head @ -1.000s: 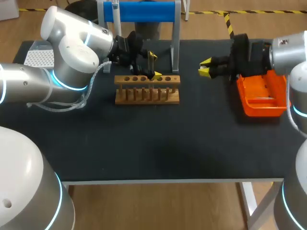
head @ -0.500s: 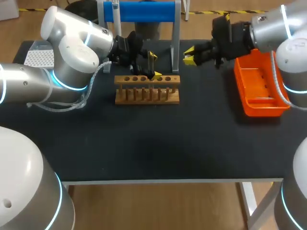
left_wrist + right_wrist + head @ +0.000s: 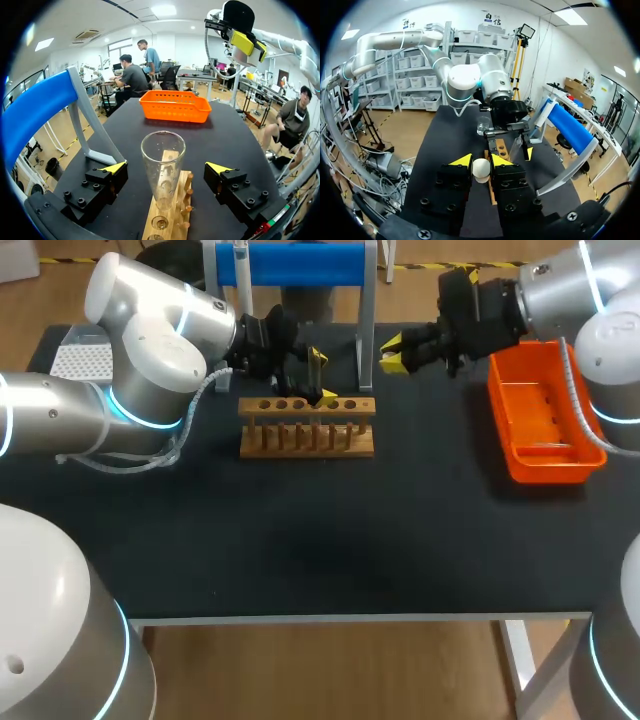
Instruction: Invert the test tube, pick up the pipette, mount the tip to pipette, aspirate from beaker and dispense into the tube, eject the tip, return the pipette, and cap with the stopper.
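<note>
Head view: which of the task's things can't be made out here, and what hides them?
- test tube: head view, hard to make out between the left gripper's fingers over the wooden rack; both wrist views show it.
- stopper: head view, covered by the right gripper; seen only in the right wrist view.
- beaker: head view, hidden by the left arm; seen in the right wrist view.
- pipette: not identifiable; blue stand cut off by the head view's top edge.

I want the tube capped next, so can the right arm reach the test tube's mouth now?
Probably, from above: the test tube stands uncovered in the wooden rack. The left gripper flanks it with open fingers, not touching, so clearance looks tight.
</note>
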Available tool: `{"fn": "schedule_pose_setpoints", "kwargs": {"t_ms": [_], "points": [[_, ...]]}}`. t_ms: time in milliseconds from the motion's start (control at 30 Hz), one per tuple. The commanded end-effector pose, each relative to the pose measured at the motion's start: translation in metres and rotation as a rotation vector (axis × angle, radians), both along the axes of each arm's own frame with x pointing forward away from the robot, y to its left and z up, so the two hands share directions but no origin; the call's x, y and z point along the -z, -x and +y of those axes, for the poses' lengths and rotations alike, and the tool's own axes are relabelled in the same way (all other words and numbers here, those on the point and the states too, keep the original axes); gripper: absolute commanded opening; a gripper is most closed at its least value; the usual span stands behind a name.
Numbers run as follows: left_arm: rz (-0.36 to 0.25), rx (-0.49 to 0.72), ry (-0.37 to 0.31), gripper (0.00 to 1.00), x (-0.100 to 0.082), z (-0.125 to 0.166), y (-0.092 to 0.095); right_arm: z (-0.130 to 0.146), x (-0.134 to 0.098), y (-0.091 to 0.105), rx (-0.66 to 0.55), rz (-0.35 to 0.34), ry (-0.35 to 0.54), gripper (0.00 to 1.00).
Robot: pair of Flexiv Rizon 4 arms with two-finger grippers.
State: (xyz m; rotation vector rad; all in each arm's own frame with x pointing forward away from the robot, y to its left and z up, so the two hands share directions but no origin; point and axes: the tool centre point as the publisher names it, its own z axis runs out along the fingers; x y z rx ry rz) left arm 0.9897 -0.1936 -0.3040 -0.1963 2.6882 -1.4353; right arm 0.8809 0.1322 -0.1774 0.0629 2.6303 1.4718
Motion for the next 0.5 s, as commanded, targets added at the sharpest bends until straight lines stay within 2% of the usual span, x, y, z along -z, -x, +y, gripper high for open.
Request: {"fn": "schedule_pose_setpoints", "kwargs": {"t_ms": [33,300,500], "points": [[0.000,0.001,0.000,1.00,0.000,0.000,0.000,-0.001,-0.001,0.001,-0.001,0.001,0.002,0.00],[0.000,0.001,0.000,1.00,0.000,0.000,0.000,-0.001,-0.001,0.001,-0.001,0.001,0.002,0.00],[0.000,0.001,0.000,1.00,0.000,0.000,0.000,0.012,0.003,-0.015,0.005,0.008,0.006,0.00]]}}
